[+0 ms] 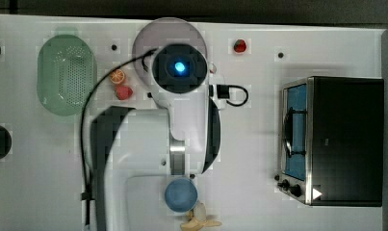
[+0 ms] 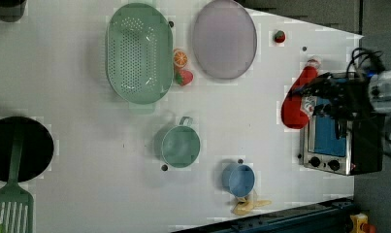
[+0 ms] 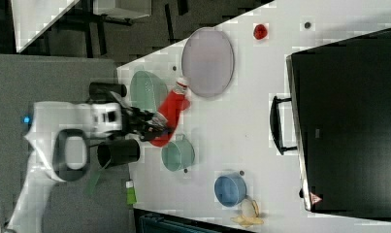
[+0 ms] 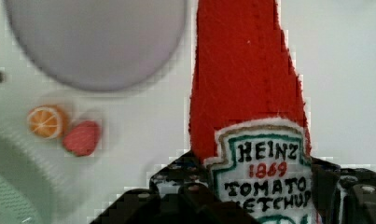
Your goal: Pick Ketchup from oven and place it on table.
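Pincer (image 4: 251, 205) grips the ketchup (image 4: 244, 84), its label reading "HEINZ 1869 TOMATO KETCHUP".

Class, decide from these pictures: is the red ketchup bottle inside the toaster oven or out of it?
Out. The red ketchup bottle is held in the tool, outside the oven, whose bluish glass door looks shut in the left view.
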Available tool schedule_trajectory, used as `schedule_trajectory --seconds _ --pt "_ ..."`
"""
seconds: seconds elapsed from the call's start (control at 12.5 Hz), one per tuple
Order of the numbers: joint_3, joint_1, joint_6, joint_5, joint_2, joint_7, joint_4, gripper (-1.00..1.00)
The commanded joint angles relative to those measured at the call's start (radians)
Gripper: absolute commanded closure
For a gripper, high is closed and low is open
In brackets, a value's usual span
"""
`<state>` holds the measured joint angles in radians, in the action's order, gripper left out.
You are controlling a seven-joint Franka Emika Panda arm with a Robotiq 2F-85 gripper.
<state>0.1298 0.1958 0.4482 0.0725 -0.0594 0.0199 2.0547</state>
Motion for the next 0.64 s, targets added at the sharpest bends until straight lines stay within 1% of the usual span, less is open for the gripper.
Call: schedule_trajectory --seconds 0.08,0.32,0.64 --pt "0.043 -0.075 0.091 -0.024 -0.037 0.008 0.115 -0.26" --pt "0.046 -0.076 0.245 -0.018 -0.128 0.008 0.186 -0.26" --pt "0.031 -0.074 0.413 -0.011 -0.275 0.008 0.192 -0.26"
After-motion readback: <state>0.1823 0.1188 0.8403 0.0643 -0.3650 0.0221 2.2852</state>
